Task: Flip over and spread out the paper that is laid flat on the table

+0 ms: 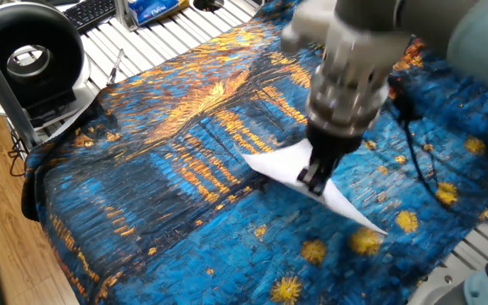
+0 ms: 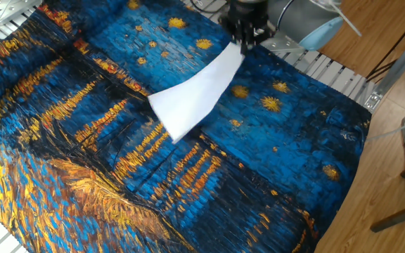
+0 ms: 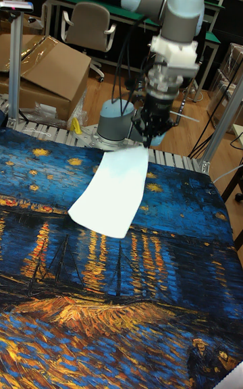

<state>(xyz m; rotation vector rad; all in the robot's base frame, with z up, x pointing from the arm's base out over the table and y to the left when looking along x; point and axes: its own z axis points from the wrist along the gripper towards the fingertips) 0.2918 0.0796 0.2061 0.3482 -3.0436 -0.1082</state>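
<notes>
The white paper (image 2: 192, 95) hangs from one edge above the table (image 2: 259, 176), which is draped in blue-and-orange cloth. My gripper (image 2: 239, 41) is shut on the paper's upper edge and holds that end raised. The sheet (image 3: 111, 190) slopes down from the fingers, and its far corner seems to rest on the cloth. In one fixed view the paper (image 1: 282, 161) shows as a narrow white strip under the blurred gripper (image 1: 314, 180). In the tall fixed view the gripper (image 3: 146, 140) stands near the table's far edge.
A black round fan (image 1: 28, 59) and a keyboard (image 1: 91, 13) stand on the white slatted surface (image 1: 168, 34) beyond the cloth. Cables (image 1: 418, 169) trail from the arm over the cloth. A cardboard box (image 3: 40, 71) and a chair (image 3: 84, 28) are behind the table.
</notes>
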